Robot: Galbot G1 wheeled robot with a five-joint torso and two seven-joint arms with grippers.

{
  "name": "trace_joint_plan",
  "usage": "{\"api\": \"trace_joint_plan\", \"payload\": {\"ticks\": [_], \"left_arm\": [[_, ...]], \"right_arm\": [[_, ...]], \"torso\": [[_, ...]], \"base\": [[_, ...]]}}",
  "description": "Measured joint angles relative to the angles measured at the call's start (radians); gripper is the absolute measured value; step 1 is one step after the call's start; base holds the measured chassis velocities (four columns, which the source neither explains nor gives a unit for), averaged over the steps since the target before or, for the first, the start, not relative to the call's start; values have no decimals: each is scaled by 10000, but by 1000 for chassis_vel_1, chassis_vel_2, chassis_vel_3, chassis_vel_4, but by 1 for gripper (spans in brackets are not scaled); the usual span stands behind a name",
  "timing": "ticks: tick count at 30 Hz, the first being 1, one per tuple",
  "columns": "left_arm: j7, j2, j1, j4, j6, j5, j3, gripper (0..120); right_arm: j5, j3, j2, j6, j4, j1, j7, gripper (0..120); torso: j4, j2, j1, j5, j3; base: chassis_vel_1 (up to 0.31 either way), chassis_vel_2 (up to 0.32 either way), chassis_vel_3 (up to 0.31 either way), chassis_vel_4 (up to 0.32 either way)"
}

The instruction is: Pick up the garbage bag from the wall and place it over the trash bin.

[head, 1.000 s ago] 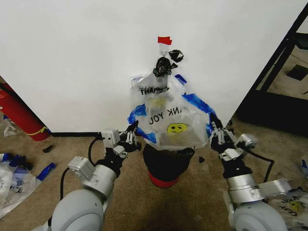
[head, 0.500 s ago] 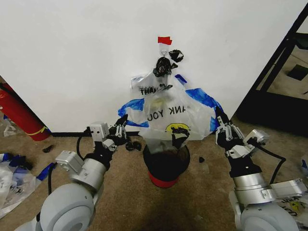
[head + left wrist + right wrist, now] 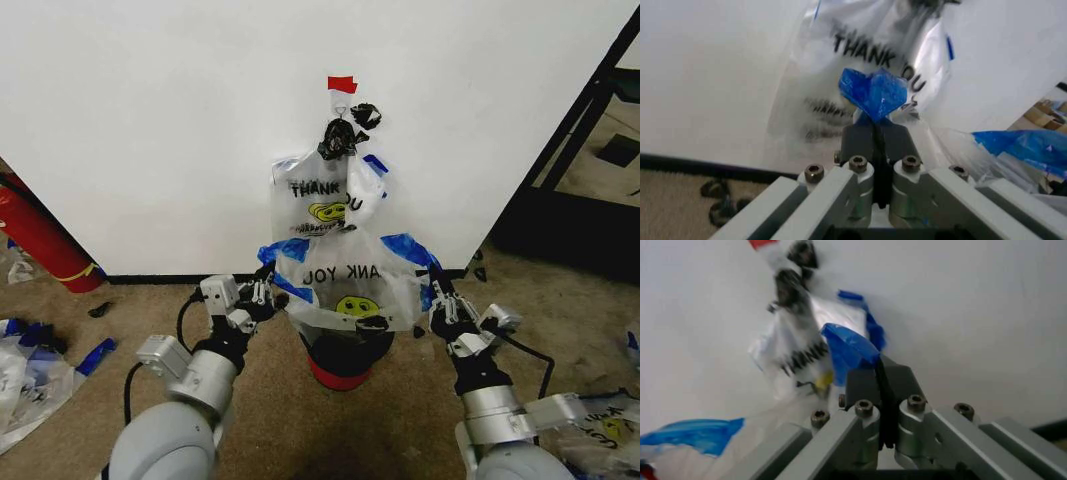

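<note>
Head view: the garbage bag (image 3: 350, 285) hangs spread just above the trash bin (image 3: 345, 350). The left hand (image 3: 262, 293) and right hand (image 3: 436, 297) each pinch tight on one blue side strip.

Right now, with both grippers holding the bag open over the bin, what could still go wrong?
1. Each hold is small: the left gripper and right gripper pinch only the blue strips of the garbage bag; thin plastic may slip or tear.
2. The bag's mouth may miss the trash bin rim and bunch on one side.
3. A second bag hangs on the wall just above; raising the arms could snag it.
</note>
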Motion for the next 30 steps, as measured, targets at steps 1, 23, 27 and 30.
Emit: {"api": "trace_joint_plan", "payload": {"ticks": [1, 23, 27, 30], "left_arm": [[-25, -35, 24, 65, 0, 12, 29, 0], [147, -1138, 401, 1966, -415, 1745, 1540, 0], [195, -1276, -96, 2275, -447, 1760, 1836, 0], [299, -1341, -473, 2663, -586, 1757, 1911, 0]], "right_arm": [[0, 0, 15, -7, -127, -5, 61, 0], [-446, -224, 442, 197, -2052, 103, 238, 0], [-517, -138, 443, 289, -1978, 372, 256, 0], [-646, 27, 448, 428, -1992, 723, 287, 0]], "torso": [[-1, 0, 0, 0, 0], [-1, 0, 0, 0, 0], [-2, 0, 0, 0, 1], [-1, 0, 0, 0, 1]], "base": [[0, 0, 0, 0], [0, 0, 0, 0], [0, 0, 0, 0], [0, 0, 0, 0]]}}
